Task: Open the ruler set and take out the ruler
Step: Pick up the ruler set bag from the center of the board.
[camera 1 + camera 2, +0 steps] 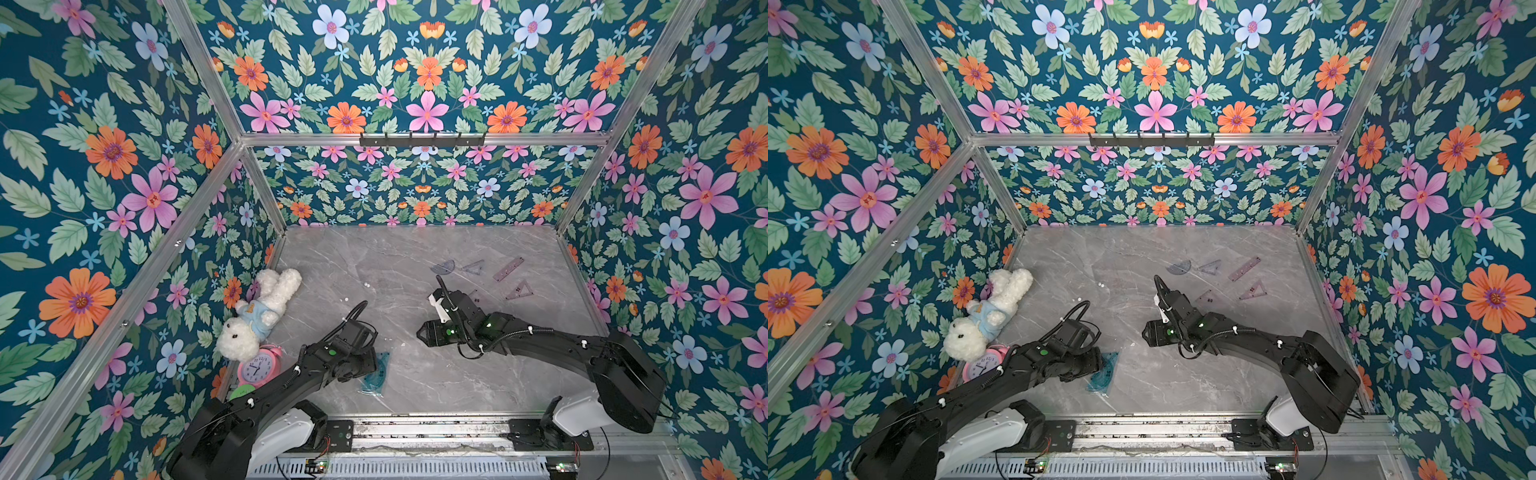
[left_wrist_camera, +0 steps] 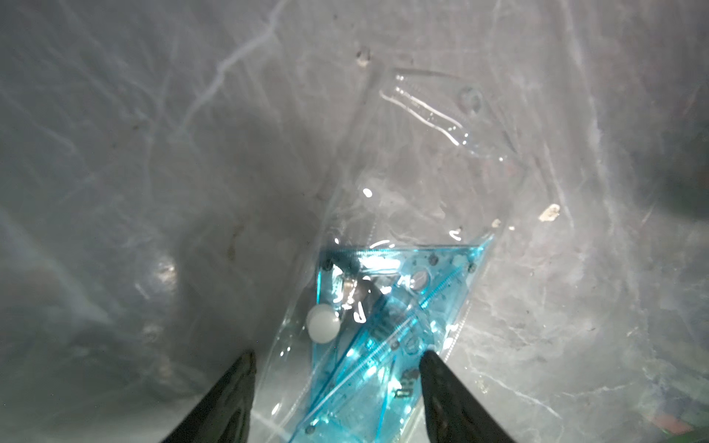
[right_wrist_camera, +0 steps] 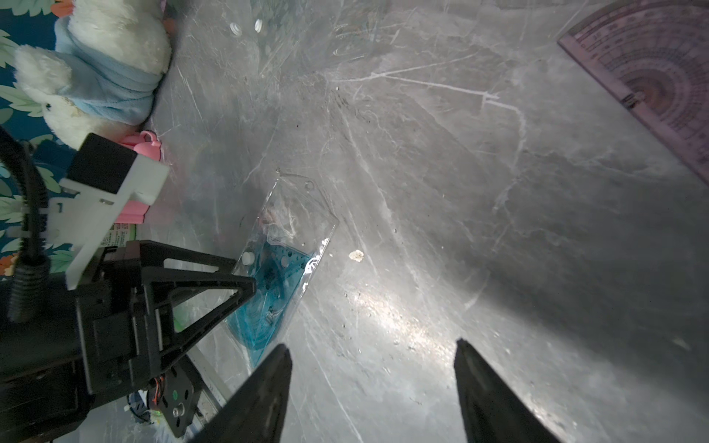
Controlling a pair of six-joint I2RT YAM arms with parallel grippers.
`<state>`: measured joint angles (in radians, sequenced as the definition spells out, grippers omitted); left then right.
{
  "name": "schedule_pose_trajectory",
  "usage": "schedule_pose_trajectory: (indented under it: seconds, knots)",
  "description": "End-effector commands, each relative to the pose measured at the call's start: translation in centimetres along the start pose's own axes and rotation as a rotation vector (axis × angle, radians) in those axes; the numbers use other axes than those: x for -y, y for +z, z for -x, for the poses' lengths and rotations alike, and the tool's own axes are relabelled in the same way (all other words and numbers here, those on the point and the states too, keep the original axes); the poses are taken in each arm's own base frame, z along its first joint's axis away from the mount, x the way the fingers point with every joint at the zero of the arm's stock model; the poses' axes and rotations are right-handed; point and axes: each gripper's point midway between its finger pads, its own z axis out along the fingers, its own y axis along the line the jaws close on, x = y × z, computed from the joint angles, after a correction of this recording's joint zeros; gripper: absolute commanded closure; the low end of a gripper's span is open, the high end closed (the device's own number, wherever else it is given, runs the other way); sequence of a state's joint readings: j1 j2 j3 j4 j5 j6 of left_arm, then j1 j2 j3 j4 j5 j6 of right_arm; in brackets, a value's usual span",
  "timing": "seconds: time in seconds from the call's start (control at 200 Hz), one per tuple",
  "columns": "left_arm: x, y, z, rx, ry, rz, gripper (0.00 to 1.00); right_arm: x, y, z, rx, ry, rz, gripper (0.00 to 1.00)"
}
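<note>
Pouch of clear plastic — the ruler set [image 2: 399,214] — lies flat on the marble table [image 1: 415,257] near its front edge, blue rulers [image 2: 383,345] inside at one end beside a white snap button [image 2: 323,323], their print too blurred to read. The left gripper [image 2: 337,353] stands spread just over that end, clasping nothing; the right gripper [image 3: 372,343] gapes over bare marble. A purple protractor [image 3: 652,65] lies well apart, its degree figures illegible.

top views high overhead, wrist views close, both showing ruler set [image 2: 387,307]
</note>
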<state>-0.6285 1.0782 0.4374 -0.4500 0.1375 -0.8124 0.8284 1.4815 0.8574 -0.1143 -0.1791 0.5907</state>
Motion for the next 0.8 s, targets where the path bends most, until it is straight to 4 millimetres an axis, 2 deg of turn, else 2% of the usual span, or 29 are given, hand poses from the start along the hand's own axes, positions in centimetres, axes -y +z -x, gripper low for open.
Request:
schedule_pose_trajectory:
  seconds: [0.0,0.315,0.465,0.795]
  knots:
    - [-1.1,0.7,-1.6,-0.063,-0.004,0.032,0.32,-0.2,-0.1,0.0,0.005,-0.010,0.012,0.31]
    - [0.6,1.3,-1.6,-0.056,-0.076,-0.067,0.48,-0.5,1.1,-0.8,-0.022,0.059,0.063,0.33]
    - [1.0,1.0,-1.3,-0.040,-0.087,-0.080,0.48,-0.7,2.1,-2.1,-0.056,0.150,0.119,0.33]
    - [1.3,0.7,-0.6,0.019,-0.130,-0.115,0.49,-1.1,2.4,-5.3,-0.119,0.319,0.142,0.32]
